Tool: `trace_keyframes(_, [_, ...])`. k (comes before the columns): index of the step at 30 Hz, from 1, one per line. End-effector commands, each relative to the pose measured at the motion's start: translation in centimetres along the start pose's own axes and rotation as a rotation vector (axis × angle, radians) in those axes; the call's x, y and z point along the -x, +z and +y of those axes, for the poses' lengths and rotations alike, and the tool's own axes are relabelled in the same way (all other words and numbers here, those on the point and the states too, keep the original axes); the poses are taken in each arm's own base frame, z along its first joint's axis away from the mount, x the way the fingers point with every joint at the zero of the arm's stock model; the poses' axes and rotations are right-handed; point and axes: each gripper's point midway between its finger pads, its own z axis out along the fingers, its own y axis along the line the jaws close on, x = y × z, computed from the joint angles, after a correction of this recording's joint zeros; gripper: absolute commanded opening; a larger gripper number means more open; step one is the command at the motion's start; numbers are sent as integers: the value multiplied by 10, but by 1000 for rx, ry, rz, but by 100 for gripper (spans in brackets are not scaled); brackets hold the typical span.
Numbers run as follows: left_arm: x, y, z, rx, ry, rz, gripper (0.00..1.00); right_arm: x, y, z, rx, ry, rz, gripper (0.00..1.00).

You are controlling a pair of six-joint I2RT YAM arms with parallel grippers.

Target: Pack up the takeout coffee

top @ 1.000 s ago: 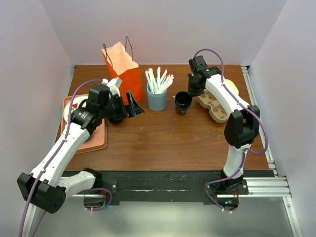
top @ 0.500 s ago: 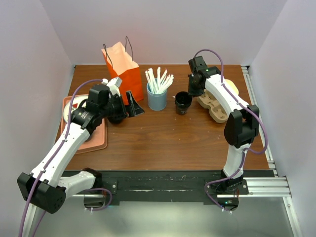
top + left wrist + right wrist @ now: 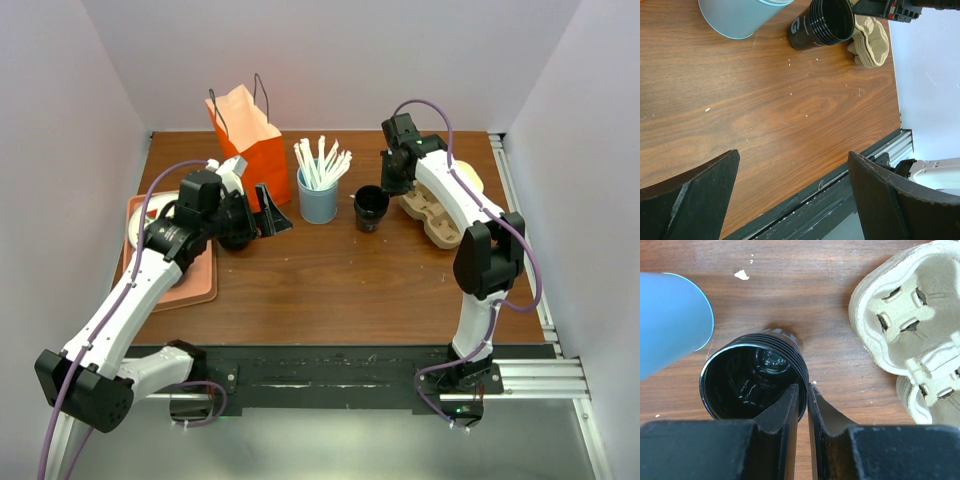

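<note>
The right end effector [image 3: 803,390] is nearly closed, straddling the rim of the takeout coffee [image 3: 750,375] at its fingertips, one finger inside the open mouth and one outside. The cup is probably light, thin-walled and crushable, so a gentle rim grip suits it. The left end effector [image 3: 792,155] gapes empty.

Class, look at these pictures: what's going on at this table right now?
The right gripper is slightly open around the rim of the dark takeout cup, one finger inside, one outside; the cup stands lidless between the blue straw holder and the cardboard cup carrier. The left gripper hangs open beside the orange bag, holding nothing.
</note>
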Motion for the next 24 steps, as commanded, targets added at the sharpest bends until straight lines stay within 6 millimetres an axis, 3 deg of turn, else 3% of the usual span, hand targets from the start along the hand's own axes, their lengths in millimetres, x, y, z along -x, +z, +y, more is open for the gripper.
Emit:
trace_keyframes(1, [6,-1,-9,-36,28,-19,95,8,-1,-1,-11,6,-15,17])
trace_keyframes(19, [7,-1,-8,-31,31,-23,95,5,4,1,-1,8,0,14])
trace_keyframes(24, [7,0,-8,-31,31,-21,95,8,2,0,-8,7,-11,18])
